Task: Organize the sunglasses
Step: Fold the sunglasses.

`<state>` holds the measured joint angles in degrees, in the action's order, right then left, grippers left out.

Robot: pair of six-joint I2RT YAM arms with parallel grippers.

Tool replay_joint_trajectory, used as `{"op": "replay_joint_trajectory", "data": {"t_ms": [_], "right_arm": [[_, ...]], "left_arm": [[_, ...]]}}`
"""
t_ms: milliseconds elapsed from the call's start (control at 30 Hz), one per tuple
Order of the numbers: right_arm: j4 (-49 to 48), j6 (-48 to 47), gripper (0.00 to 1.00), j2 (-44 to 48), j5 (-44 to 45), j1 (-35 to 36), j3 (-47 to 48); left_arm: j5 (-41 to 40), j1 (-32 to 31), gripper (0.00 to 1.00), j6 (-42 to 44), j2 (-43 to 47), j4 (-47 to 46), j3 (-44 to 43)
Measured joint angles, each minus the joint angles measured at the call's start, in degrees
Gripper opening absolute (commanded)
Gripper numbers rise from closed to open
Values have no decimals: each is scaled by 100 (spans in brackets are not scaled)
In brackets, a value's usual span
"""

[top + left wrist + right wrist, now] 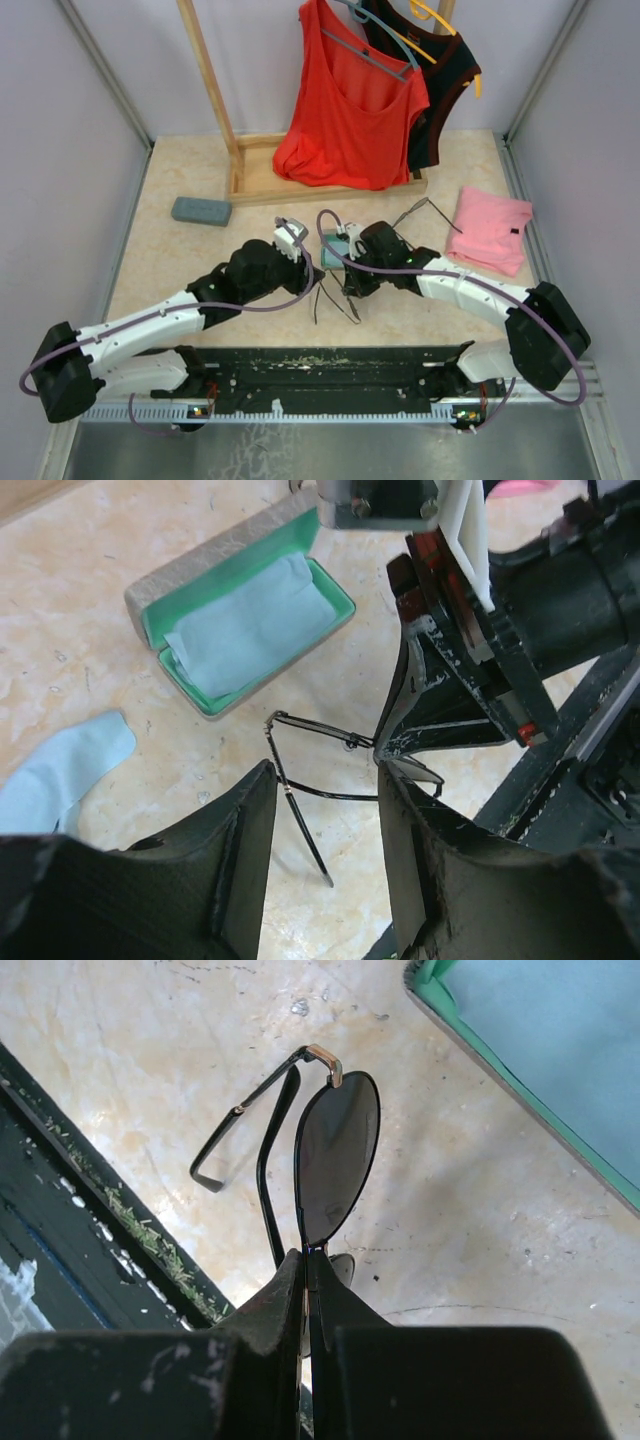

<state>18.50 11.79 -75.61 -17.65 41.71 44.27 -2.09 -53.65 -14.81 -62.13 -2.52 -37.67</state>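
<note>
One pair of sunglasses (335, 1155) has a thin dark wire frame. My right gripper (308, 1260) is shut on it at the lens edge and holds it on edge just above the table, arms unfolded. In the top view that pair (340, 303) hangs below my right gripper (350, 285). My left gripper (325, 850) is open and empty, with its fingers on either side of one arm of the sunglasses (300, 810); whether they touch it I cannot tell. In the top view the left gripper (305, 258) sits next to the right one. A second pair of sunglasses (410, 213) lies at the back right.
An open grey case (165, 580) with a green lining holds a light blue cloth (250, 620). Another blue cloth (60, 770) lies loose on the table. A closed grey case (200, 210) is at the back left. A pink garment (490, 230) and a wooden clothes rack (250, 180) stand behind.
</note>
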Motion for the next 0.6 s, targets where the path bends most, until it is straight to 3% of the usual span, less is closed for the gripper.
{"op": "replay_joint_trajectory", "data": {"t_ms": [333,600], "right_arm": [[-319,378,0,468,555,0,-328],[-579,848,0,1095,861,0,-455]], "left_arm": [[-1200,15,41,-968,472,212,308],[-1521,33,38,-1414,435,356,461]]}}
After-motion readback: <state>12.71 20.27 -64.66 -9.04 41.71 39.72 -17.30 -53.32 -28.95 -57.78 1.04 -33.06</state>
